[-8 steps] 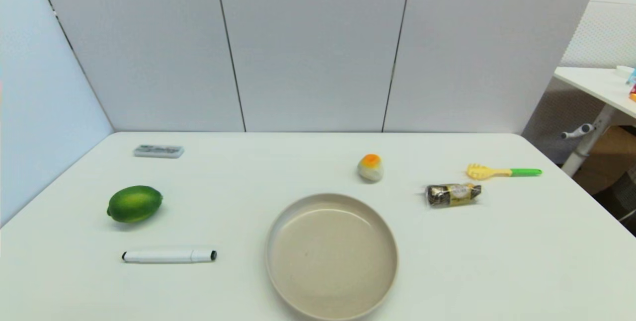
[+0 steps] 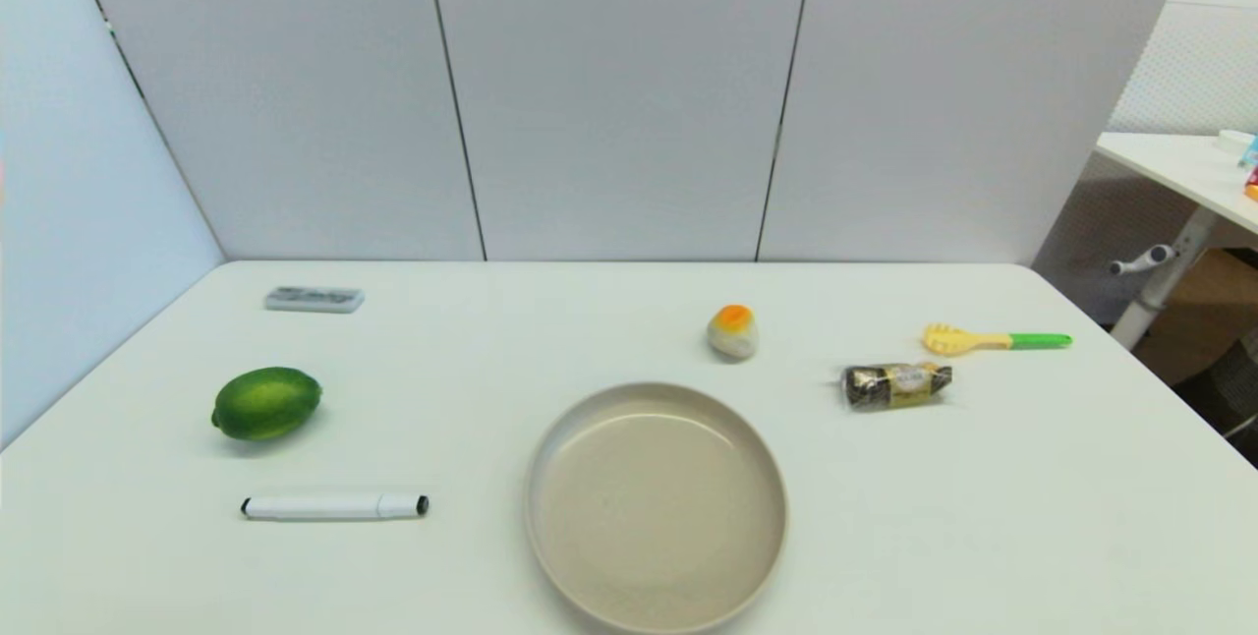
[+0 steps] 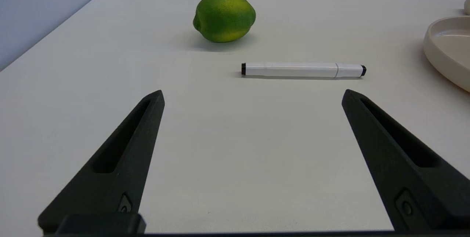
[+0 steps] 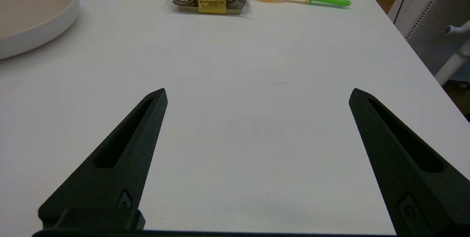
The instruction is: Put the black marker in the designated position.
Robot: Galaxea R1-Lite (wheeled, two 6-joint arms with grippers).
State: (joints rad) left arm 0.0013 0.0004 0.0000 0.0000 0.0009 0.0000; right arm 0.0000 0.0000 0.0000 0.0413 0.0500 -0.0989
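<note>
The black marker, a slim white barrel with black tips, lies flat on the white table at the front left, just in front of the lime. The left wrist view shows the black marker lying crosswise a short way beyond my open left gripper, with nothing between the fingers. My right gripper is open over bare table at the right, empty. Neither arm shows in the head view. The designated position carries no mark that I can see.
A round beige plate sits front centre. Behind it lies a white and orange egg-like toy; a wrapped chocolate pack and a yellow fork toy with a green handle lie at the right. A grey remote-like bar rests back left.
</note>
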